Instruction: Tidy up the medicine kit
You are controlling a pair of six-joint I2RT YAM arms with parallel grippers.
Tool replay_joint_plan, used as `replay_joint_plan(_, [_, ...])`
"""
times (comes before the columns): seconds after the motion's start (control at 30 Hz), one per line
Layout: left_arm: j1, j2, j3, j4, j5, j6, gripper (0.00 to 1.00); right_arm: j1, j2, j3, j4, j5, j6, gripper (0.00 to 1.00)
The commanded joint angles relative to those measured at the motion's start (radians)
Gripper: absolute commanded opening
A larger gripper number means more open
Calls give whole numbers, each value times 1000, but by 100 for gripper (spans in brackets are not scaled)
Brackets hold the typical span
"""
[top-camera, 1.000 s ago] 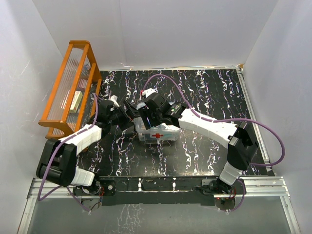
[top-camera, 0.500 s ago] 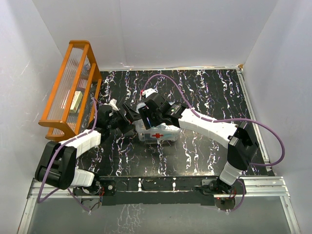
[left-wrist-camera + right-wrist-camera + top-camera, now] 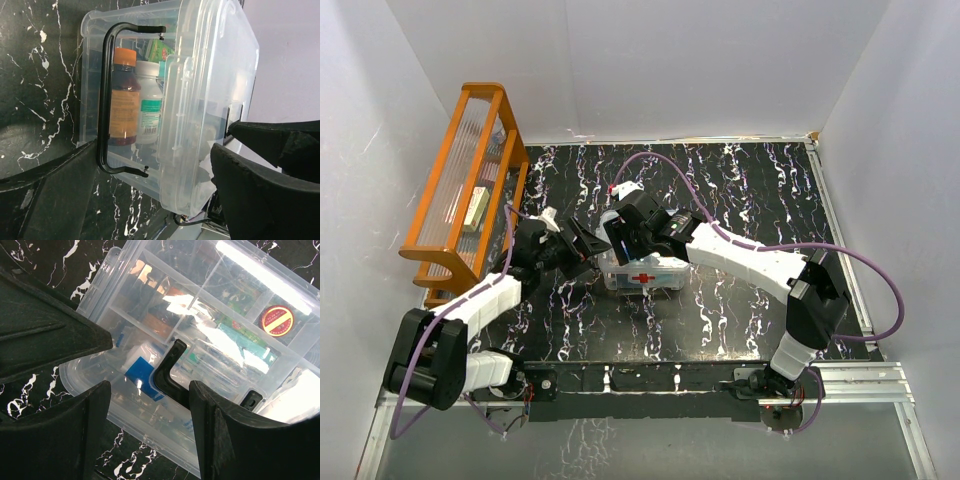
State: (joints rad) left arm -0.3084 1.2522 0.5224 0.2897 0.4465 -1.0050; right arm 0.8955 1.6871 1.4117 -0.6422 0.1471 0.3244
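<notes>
The medicine kit is a clear box with a red cross, standing mid-table with its clear lid on. In the left wrist view the dark handle on the box's end wall shows, with an orange-capped bottle and a white bottle inside. My left gripper is open, its fingers either side of the box's left end. My right gripper is open just above the lid, with the lid's handle between its fingers. The divided tray shows through the lid.
An orange slatted rack stands at the far left against the wall, with a small pale item in it. White walls close in the table on three sides. A purple cable arcs above the box.
My left arm's elbow has swung down and to the left, and its gripper has shifted slightly at the box's left end. The right arm and the box have hardly moved.
</notes>
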Motion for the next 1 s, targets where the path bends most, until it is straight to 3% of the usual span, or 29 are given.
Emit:
replay_joint_plan(0.0, [10,-47,3,-23,35,15,86,-8,114,-75,-148,-40,46,62])
replay_joint_plan(0.27, [12,-110,31,-59,73,3,74,-8,111,-90,-127,-41,59,62])
replay_joint_plan(0.4, [12,-136,33,-47,99,-15,74,-7,114,-92,-122,-38,62,62])
replay_joint_plan(0.5, [12,-138,32,-15,147,-17,81,-7,113,-98,-114,-38,63,62])
replay_joint_plan(0.63, [12,-112,35,28,209,-38,82,-8,121,-97,-108,-39,64,62])
replay_joint_plan(0.77, [12,-120,43,-9,194,-18,80,-8,126,-103,-100,-46,68,62])
replay_joint_plan(0.97, [12,-100,56,-21,237,-14,70,-7,128,-106,-94,-46,70,62])
